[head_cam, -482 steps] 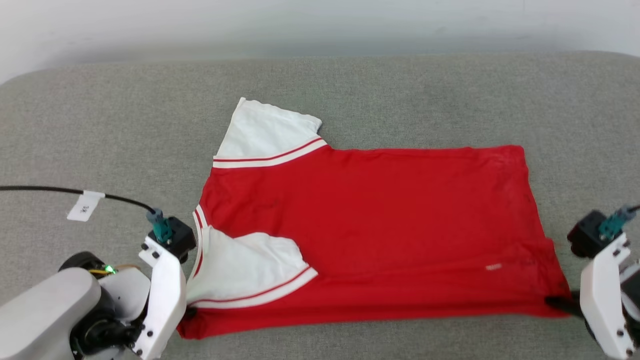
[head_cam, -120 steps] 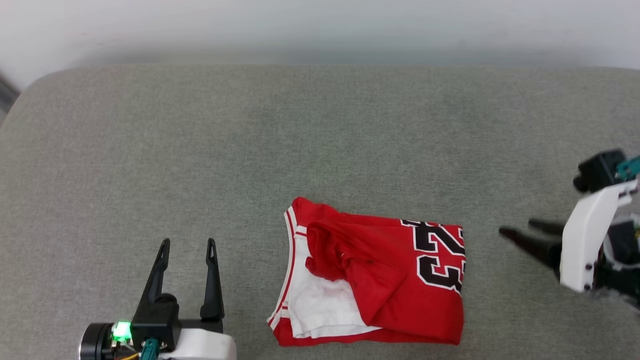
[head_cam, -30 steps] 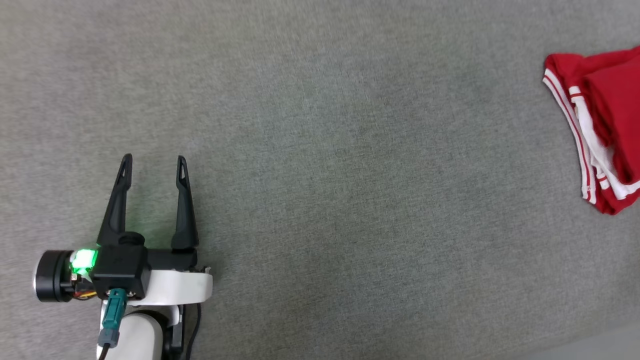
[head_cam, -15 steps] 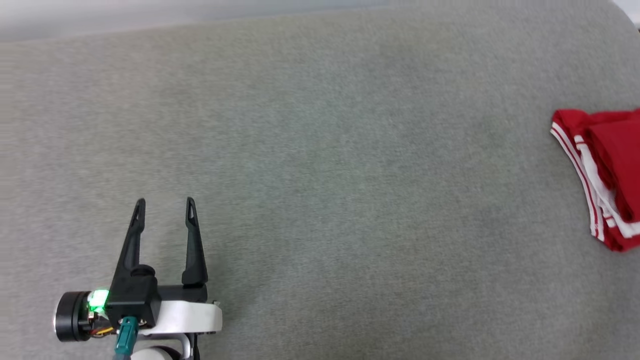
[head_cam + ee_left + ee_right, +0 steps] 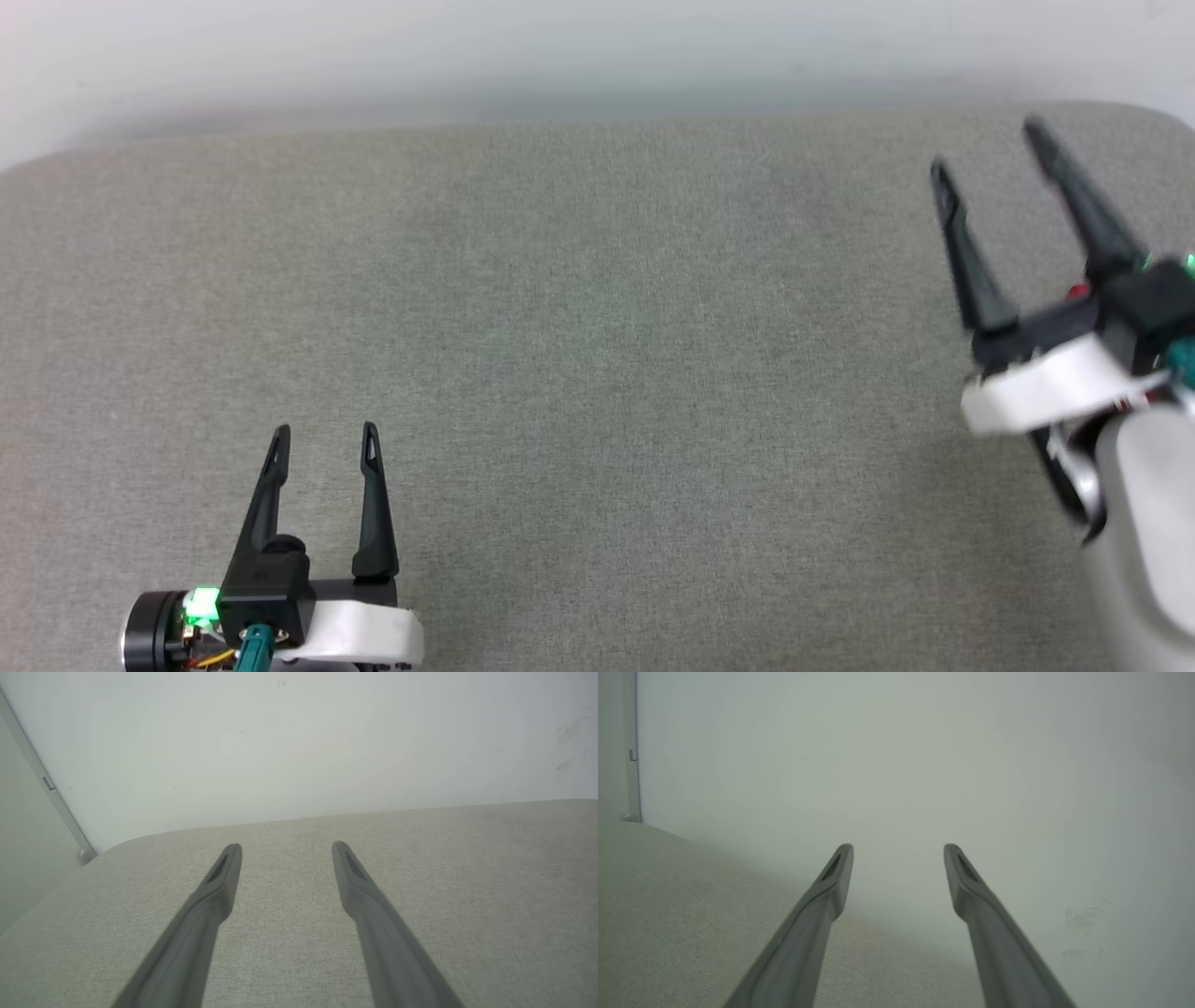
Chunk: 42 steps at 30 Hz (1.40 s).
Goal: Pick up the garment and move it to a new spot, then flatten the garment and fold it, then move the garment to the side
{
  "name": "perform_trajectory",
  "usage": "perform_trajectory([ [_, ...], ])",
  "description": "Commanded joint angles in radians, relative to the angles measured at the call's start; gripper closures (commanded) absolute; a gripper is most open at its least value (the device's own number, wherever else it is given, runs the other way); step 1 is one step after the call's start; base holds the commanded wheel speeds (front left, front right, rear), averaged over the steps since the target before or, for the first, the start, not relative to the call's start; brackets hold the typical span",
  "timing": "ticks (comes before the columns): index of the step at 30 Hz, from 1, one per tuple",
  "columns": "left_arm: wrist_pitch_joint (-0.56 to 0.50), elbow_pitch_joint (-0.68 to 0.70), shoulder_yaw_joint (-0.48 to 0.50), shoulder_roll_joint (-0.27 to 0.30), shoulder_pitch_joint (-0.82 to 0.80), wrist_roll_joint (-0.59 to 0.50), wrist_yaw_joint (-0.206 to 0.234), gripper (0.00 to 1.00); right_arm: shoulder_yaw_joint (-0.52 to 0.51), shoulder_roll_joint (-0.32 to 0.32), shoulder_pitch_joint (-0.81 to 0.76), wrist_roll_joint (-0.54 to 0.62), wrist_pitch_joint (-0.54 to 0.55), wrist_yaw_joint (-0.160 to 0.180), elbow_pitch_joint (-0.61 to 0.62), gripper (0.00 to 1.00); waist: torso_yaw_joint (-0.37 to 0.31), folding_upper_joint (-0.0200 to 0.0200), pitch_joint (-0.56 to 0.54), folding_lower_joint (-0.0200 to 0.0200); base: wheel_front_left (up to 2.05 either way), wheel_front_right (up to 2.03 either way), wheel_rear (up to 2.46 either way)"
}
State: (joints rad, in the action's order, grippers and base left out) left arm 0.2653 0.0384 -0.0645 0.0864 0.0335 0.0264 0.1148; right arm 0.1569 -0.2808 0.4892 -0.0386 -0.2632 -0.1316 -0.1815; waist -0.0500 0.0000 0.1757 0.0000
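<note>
My left pincer (image 5: 327,431) hovers at the lower left, fingers parted with nothing between them. My right pincer (image 5: 985,147) hangs at the upper right, also spread and empty, pointing over the far edge of the grey padded bench (image 5: 597,327) toward the wall (image 5: 560,47). I cannot tell where the garment lies. My worry is moving blind: a careless sweep could snag the fold open, or push the right fingers into that wall.

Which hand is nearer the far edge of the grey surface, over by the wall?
Right. The right hand is open and its fingertips reach almost to the far edge, at the surface's right corner. The left hand, also open, is well short of it, near the front.
</note>
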Motion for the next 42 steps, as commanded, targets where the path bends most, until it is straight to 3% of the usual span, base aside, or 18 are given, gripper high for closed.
perform_trajectory([
  [1, -0.002, -0.002, -0.002, -0.001, 0.008, -0.006, 0.000, 0.00, -0.009, 0.012, -0.034, -0.009, -0.001, 0.002, 0.007, 0.00, 0.004, 0.0000, -0.012, 0.0000, 0.00, 0.00, 0.00],
  [15, -0.002, -0.023, -0.001, -0.014, 0.082, 0.000, -0.009, 0.00, -0.143, 0.170, -0.402, -0.017, -0.001, 0.002, 0.099, 0.00, -0.012, 0.0000, -0.089, 0.0000, 0.00, 0.00, 0.00],
  [29, -0.002, -0.033, 0.003, -0.023, 0.139, 0.011, -0.034, 0.00, -0.167, 0.217, -0.568, -0.046, -0.002, 0.002, 0.144, 0.00, -0.005, 0.0000, -0.148, 0.0000, 0.00, 0.00, 0.00],
  [39, -0.002, -0.041, 0.014, -0.029, 0.143, 0.015, -0.034, 0.00, -0.170, 0.226, -0.594, -0.046, -0.002, 0.002, 0.150, 0.00, 0.001, 0.0000, -0.160, 0.0000, 0.00, 0.00, 0.00],
  [40, 0.001, -0.044, 0.011, -0.029, 0.138, 0.014, -0.036, 1.00, -0.169, 0.221, -0.585, -0.045, 0.000, 0.000, 0.143, 1.00, 0.001, 0.0000, -0.161, 0.0000, 0.00, 0.00, 0.00],
  [42, 0.000, -0.063, 0.009, -0.030, 0.142, 0.014, -0.036, 1.00, -0.168, 0.221, -0.589, -0.045, 0.001, 0.000, 0.126, 1.00, 0.001, 0.0000, -0.161, 0.0000, 0.00, 0.00, 0.00],
])
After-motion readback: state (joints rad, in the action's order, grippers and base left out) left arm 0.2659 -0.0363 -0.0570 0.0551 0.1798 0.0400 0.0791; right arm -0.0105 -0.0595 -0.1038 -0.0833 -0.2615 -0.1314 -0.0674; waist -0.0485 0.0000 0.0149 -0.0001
